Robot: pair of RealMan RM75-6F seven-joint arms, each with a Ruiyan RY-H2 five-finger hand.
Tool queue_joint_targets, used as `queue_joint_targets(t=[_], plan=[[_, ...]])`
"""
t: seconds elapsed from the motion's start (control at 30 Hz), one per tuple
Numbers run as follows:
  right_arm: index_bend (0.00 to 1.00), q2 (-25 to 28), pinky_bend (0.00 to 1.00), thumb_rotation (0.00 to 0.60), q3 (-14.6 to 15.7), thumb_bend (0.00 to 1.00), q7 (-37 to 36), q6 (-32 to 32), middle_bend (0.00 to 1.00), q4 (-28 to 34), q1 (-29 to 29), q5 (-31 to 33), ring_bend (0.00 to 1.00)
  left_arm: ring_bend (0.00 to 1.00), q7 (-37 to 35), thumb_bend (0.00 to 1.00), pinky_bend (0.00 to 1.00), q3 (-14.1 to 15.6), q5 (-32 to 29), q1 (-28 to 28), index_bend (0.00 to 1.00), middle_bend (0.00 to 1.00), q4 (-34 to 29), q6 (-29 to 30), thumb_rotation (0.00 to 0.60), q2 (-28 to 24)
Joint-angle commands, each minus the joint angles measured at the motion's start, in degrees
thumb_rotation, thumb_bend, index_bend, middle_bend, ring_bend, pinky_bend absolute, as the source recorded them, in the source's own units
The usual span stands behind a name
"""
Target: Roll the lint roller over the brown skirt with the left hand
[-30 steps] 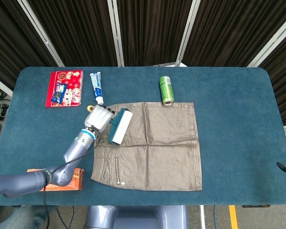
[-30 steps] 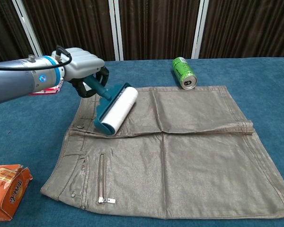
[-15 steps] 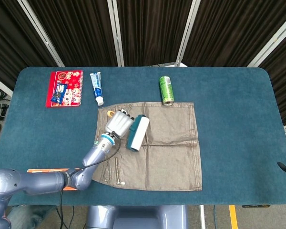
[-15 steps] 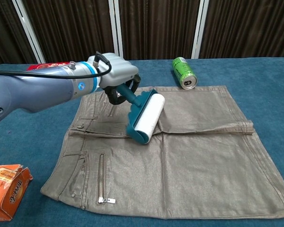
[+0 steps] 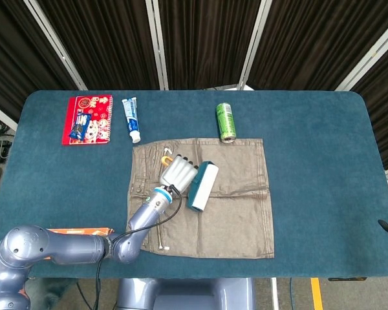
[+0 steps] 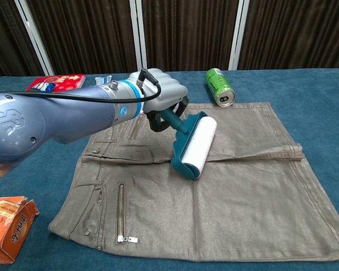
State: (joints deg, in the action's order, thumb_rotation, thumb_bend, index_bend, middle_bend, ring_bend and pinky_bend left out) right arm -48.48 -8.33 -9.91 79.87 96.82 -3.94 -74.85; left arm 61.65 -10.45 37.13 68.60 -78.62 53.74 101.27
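Robot's left hand [image 6: 161, 97] grips the teal-handled white lint roller [image 6: 194, 144], resting mid-way across the flat brown leather-look skirt [image 6: 237, 186]. Roller seems light and rigid, best held by its handle; skirt looks soft, likely to wrinkle.

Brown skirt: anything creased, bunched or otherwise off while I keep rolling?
One thing: the brown skirt has a raised fold ridge across its middle, bunching near the right edge. The lint roller, held by the left hand, sits right on that ridge. The green can lies on its side by the skirt's far edge.
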Motion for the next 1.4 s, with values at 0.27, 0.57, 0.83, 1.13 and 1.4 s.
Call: queue_joint_targets(t=[0.27, 0.57, 0.83, 1.13, 1.4], plan=[[0.0, 0.0, 0.0, 0.6, 0.1, 0.0, 0.6, 0.3, 0.0, 0.4, 0.1, -0.3, 0.0, 0.4, -1.1, 0.81, 0.47, 4.3, 0.3, -2.4, 0.59, 0.44, -0.4, 0.3, 0.6, -4.7], [0.0, -0.1, 0.0, 0.6, 0.3, 0.0, 1.9, 0.6, 0.0, 1.2, 0.1, -0.7, 0.0, 0.4, -5.3, 0.81, 0.47, 9.3, 3.5, -6.7, 0.59, 0.44, 0.1, -0.8, 0.6, -11.3], [0.0, -0.2, 0.0, 0.6, 0.4, 0.0, 2.8, 0.7, 0.0, 1.7, 0.0, -1.2, 0.0, 0.4, -7.7, 0.81, 0.47, 10.6, 4.5, -8.7, 0.59, 0.44, 1.5, -1.4, 0.6, -13.6], [0.0, -0.2, 0.0, 0.6, 0.3, 0.0, 2.4, 0.5, 0.0, 1.4, -0.1, -0.9, 0.0, 0.4, -7.3, 0.81, 0.47, 9.5, 4.9, -7.9, 0.59, 0.44, 1.3, -1.5, 0.6, -12.3], [0.0, 0.0, 0.0, 0.6, 0.2, 0.0, 1.5, 0.4, 0.0, 1.1, 0.0, -0.7, 0.0, 0.4, -3.7, 0.81, 0.47, 7.2, 2.9, -4.9, 0.59, 0.44, 0.7, -0.9, 0.6, -7.8]])
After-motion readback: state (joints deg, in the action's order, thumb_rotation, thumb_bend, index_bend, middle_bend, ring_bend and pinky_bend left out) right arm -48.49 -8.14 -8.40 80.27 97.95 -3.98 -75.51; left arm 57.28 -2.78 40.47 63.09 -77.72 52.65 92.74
